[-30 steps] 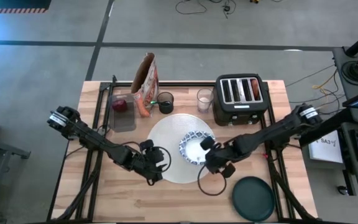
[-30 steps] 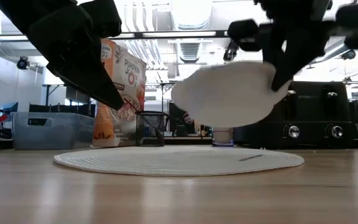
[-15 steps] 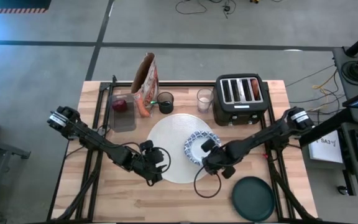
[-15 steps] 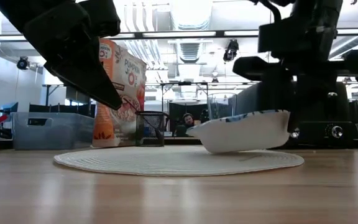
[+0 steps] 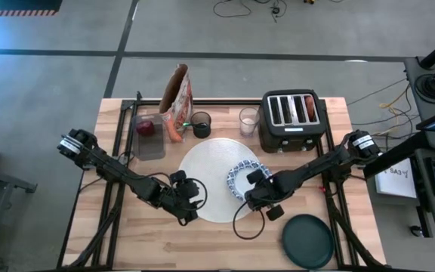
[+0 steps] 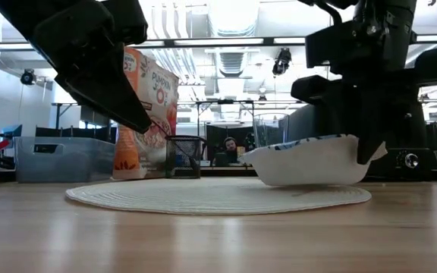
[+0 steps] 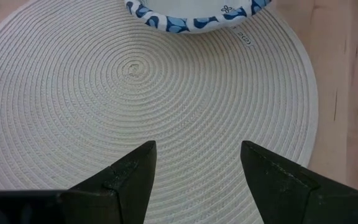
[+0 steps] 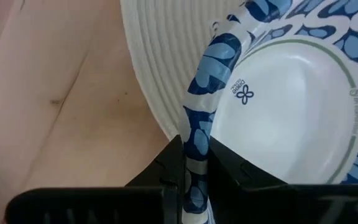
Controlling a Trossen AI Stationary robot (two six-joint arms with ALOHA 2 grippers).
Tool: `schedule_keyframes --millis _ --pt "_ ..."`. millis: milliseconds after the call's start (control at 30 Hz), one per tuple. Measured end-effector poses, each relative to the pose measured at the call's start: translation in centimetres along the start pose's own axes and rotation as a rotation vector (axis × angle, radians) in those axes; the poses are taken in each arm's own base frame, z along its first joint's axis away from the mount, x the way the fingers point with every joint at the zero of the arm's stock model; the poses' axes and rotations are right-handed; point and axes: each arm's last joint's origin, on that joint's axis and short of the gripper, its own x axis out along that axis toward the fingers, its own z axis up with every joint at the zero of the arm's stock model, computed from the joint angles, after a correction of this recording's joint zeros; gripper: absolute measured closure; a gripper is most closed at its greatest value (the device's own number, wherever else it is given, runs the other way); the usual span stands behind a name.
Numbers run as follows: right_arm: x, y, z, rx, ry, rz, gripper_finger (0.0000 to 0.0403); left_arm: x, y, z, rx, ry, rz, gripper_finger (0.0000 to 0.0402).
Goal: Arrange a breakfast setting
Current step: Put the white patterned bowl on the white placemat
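The big round white mat [image 5: 211, 180] lies mid-table. The blue-and-white patterned bowl [image 5: 240, 177] sits over the mat's right part, held by my right gripper [image 5: 257, 189], which is shut on its rim. My left gripper [image 5: 191, 198] hovers open and empty over the mat's near left edge; in its wrist view [image 7: 197, 168] the fingers stand apart above the mat. The dark green plate [image 5: 307, 240] lies at the near right. The red apple [image 5: 146, 127] sits in a clear bin; the small glass [image 5: 248, 121] stands beside the toaster. Bagel and spoon are not seen. My right gripper pinches the bowl's rim [image 8: 199, 144] at its near right side, one finger inside the bowl and one outside. The fingers come slanting down from the table's right. The bowl [image 6: 309, 159] is nearly level, opening up, its underside at or just above the mat.
A black four-slot toaster [image 5: 293, 119] stands at the far right. A snack bag [image 5: 178, 98], a dark mesh cup [image 5: 201, 124] and a clear bin [image 5: 149, 137] stand along the far left. A cable loop [image 5: 249, 225] hangs from my right gripper. Bare wood lies at the near left.
My right gripper has moved down with the bowl. The bowl, first tipped steeply with its underside showing, has turned nearly level with its opening up and come low over the mat's right part.
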Motion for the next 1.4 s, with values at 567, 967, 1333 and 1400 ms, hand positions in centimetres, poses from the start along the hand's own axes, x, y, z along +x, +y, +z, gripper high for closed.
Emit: schedule_keyframes --millis 567,967,1333,1400 --pt "-0.28 -0.25 0.41 -0.088 -0.015 -0.056 0.0364 0.0 0.01 0.0 -0.008 -0.002 0.003 0.0183" --pt "-0.29 -0.27 0.45 -0.181 -0.016 -0.063 0.0365 0.0 0.02 -0.01 -0.007 -0.001 0.005 0.0183" --pt "-0.31 -0.48 0.75 -0.137 -0.038 -0.126 0.0361 0.03 0.15 -0.01 -0.003 -0.006 0.023 0.0183" --pt "-0.31 -0.48 0.74 -0.137 -0.037 -0.126 0.0353 0.03 0.15 0.0 -0.003 -0.007 0.024 0.0183"
